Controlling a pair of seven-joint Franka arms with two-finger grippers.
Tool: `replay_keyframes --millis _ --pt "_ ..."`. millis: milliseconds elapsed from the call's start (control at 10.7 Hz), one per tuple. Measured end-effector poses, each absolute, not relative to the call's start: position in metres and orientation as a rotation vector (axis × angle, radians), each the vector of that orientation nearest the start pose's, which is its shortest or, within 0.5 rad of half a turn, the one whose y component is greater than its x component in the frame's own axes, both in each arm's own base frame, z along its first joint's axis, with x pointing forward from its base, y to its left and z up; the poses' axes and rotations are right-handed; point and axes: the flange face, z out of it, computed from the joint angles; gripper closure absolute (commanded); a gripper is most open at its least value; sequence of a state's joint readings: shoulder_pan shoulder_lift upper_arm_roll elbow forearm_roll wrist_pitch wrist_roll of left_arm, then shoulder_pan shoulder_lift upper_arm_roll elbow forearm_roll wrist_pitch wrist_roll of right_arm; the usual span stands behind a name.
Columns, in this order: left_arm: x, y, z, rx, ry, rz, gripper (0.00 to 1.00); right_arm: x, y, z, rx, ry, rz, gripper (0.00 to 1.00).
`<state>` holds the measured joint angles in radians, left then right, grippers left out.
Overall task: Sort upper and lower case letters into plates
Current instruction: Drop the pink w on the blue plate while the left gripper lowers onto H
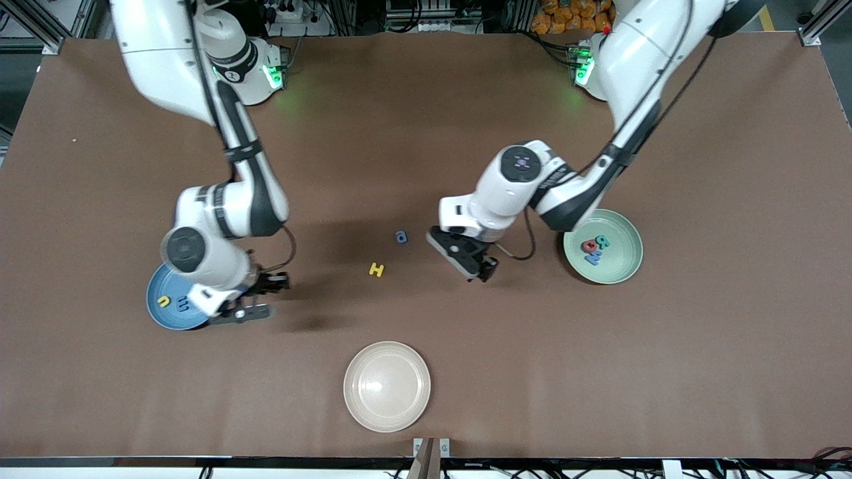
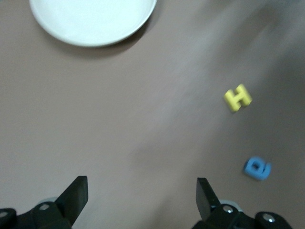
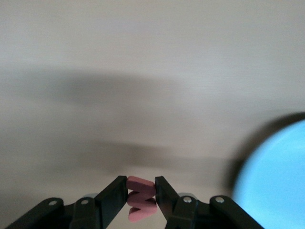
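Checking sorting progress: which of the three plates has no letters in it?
The cream-white plate, nearest the front camera. The blue plate and pale green plate each hold letters.

Front view: high camera facing both arm bases, covering the whole bench. Left wrist view: close, looking down past its hand; shares the yellow H and cream plate with the front view. Right wrist view: close, blurred; the blue plate is probably shared.
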<state>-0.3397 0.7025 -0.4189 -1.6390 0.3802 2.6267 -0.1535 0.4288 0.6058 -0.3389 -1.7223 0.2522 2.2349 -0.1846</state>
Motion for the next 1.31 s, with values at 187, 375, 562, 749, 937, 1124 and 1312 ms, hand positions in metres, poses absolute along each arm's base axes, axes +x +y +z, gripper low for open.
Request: replay_keyframes --millis 187,375,562,749,937,1124,1312 --pt "0.536 -0.511 0.248 -3.024 1.134 -0.57 0.0 0.663 0.01 0.244 -3.114 -0.313 0.094 1.0" --pt "0.516 -0.547 0.211 -3.051 1.056 -0.647 0.0 0.66 -0.032 0.243 -3.108 -0.367 0.116 0.01" --pt "0.496 -0.569 0.176 -3.082 0.986 -0.742 0.01 0.656 -0.055 0.239 -3.106 -0.356 0.132 0.0" --pt "0.492 -0.584 0.171 -3.112 0.912 -0.801 0.06 0.654 -0.06 0.237 -3.106 -0.35 0.139 0.0" --pt "0.495 -0.593 0.171 -3.144 0.861 -0.842 0.08 0.654 -0.06 0.235 -3.105 -0.351 0.143 0.0" --pt "0.499 -0.594 0.151 -3.141 0.801 -0.889 0.09 0.653 -0.06 0.235 -3.105 -0.353 0.146 0.0" --pt "0.495 -0.601 0.139 -3.138 0.749 -0.927 0.19 0.653 -0.059 0.234 -3.105 -0.353 0.148 0.0"
